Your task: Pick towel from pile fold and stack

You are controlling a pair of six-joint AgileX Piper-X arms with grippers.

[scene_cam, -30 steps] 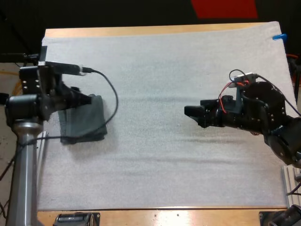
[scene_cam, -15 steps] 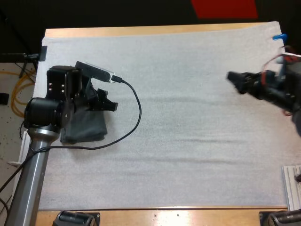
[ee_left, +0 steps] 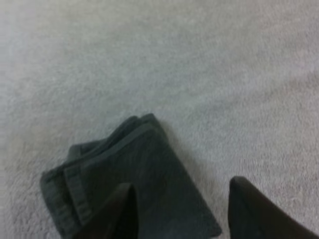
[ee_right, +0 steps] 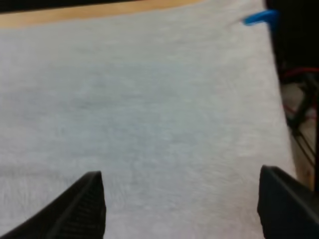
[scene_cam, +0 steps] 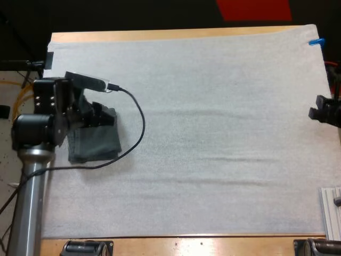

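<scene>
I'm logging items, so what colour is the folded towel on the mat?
Dark grey-green, plain; the folded towel shows best in the left wrist view.

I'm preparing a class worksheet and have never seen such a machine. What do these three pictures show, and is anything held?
These are two robot arms at a wooden table covered by a white mat. One picture looks down from behind the arms; the other two come from cameras on each wrist. The left gripper hovers open over a folded dark grey-green towel on the mat. The right gripper, also open, is near the mat's right edge in the high view. Nothing is held.
</scene>
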